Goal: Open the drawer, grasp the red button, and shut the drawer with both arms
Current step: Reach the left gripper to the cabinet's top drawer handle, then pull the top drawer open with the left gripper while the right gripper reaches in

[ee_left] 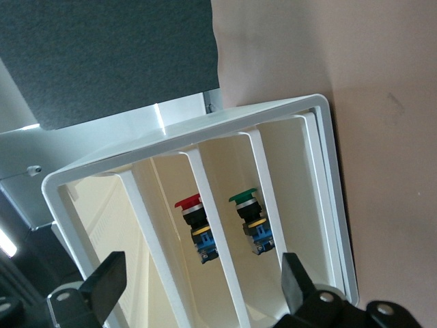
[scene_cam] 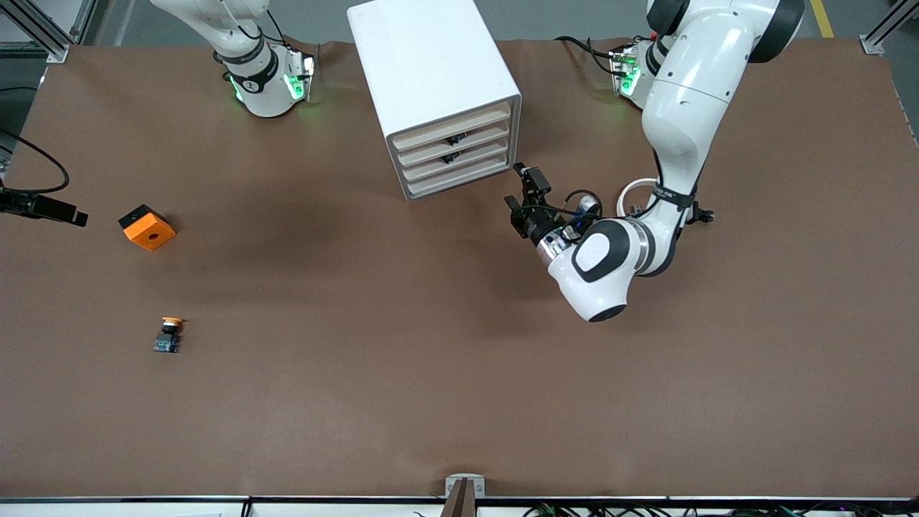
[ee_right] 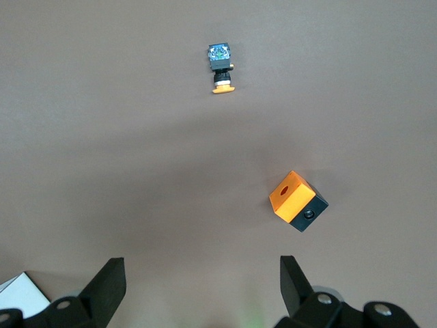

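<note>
The white cabinet (scene_cam: 431, 64) stands at the back middle of the table, its four beige drawer fronts all pushed in. In the left wrist view the red-capped button (ee_left: 190, 203) lies inside one drawer (ee_left: 217, 167), with a green-capped button (ee_left: 244, 198) in the compartment beside it. From the front camera only a dark speck shows above that drawer's front (scene_cam: 454, 143). My left gripper (scene_cam: 514, 185) hangs open just in front of the drawer fronts, close to the cabinet's corner at the left arm's end, touching nothing. My right gripper (ee_right: 203, 277) is open and empty, high over the table.
An orange cube (scene_cam: 146, 227) and an orange-capped button (scene_cam: 169, 334) lie toward the right arm's end, the button nearer the front camera. A black device with a cable (scene_cam: 43, 208) juts in at that end's edge. Bare brown table spreads in front of the cabinet.
</note>
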